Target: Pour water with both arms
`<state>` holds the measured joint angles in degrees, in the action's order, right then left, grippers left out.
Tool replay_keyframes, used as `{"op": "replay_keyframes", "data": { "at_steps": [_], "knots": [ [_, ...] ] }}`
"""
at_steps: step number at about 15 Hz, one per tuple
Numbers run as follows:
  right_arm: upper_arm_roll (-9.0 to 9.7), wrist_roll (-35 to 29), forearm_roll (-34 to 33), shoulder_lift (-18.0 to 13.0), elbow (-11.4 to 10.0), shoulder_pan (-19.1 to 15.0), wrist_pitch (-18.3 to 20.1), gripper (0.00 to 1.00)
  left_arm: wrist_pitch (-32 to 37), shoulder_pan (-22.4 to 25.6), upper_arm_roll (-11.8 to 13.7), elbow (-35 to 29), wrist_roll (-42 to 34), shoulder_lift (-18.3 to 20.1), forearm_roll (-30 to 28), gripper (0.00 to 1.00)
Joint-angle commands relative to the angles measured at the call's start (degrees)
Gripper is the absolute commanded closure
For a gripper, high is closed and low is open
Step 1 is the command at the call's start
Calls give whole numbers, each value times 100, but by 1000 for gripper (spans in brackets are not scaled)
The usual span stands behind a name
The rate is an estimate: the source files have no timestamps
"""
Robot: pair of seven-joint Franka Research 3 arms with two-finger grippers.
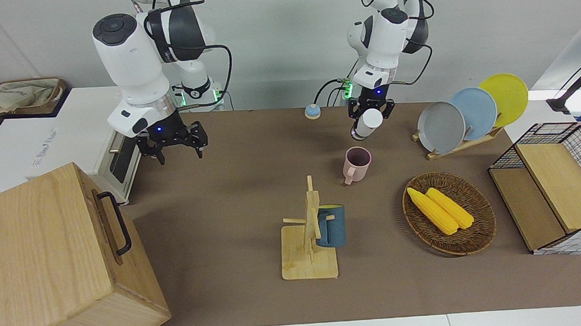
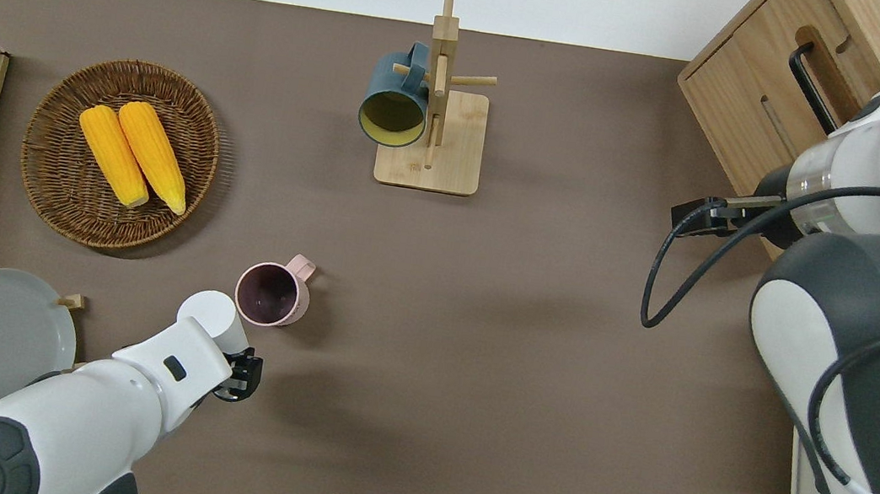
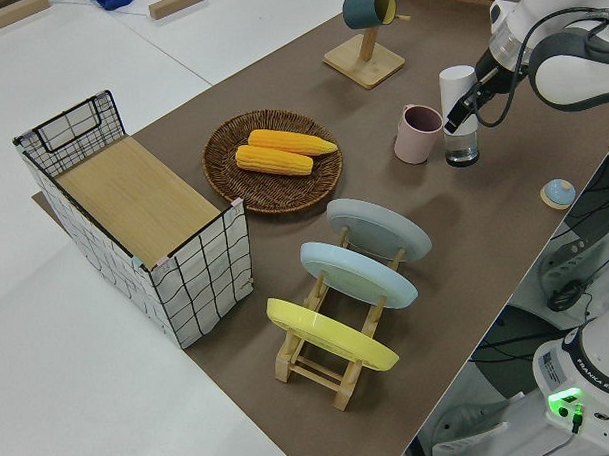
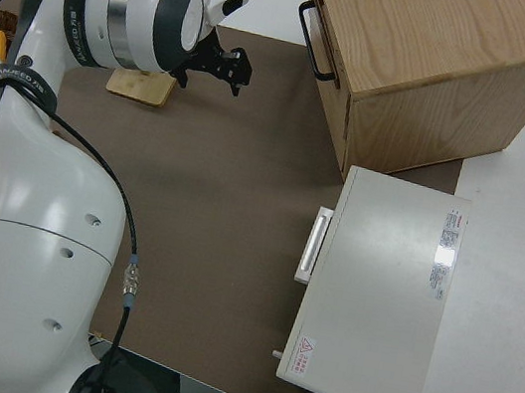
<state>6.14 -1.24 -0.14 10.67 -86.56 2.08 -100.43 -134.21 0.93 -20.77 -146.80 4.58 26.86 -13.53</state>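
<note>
The left gripper [image 1: 370, 111] is clamped on a white bottle [image 1: 368, 123] with a clear lower part, holding it roughly upright and tipped a little; in the overhead view its white top [image 2: 208, 310] lies just beside the rim of the pink mug [image 2: 272, 294], on the side nearer the robots and toward the left arm's end of the table. Whether the bottle's base touches the table cannot be told. The coming pour turns on that relation: the mug's open mouth lies just past the bottle, farther from the robots, so the bottle's long axis would have to tilt that way to bring its mouth over the mug.

The pink mug stands upright with its handle pointing away from the bottle, and looks empty. Farther from the robots than the mug, a dark blue mug [image 2: 395, 101] hangs on its side from a wooden mug tree [image 2: 430, 139]. Beside the pink mug, toward the left arm's end, a wicker basket [image 2: 46, 170] holds two corn cobs [image 2: 131, 155].

The right gripper [image 1: 173, 141] hangs with its fingers spread and nothing in them, well apart from the mug, so the left arm is much the nearer.
</note>
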Motion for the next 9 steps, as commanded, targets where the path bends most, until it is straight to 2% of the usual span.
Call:
{"op": "replay_keyframes", "data": {
  "at_steps": [1, 6, 9],
  "knots": [
    [98, 379, -285, -267, -397, -243, -337, 11, -52, -49, -111, 11, 149, -23, -71, 1000],
    [98, 607, -285, -372, -520, -480, -337, 9, -35, 13, -111, 151, 140, -304, -63, 1000],
    [98, 625, -285, -399, -520, -472, -320, 11, 26, 39, -111, 274, 131, -462, -36, 1000]
  ]
}}
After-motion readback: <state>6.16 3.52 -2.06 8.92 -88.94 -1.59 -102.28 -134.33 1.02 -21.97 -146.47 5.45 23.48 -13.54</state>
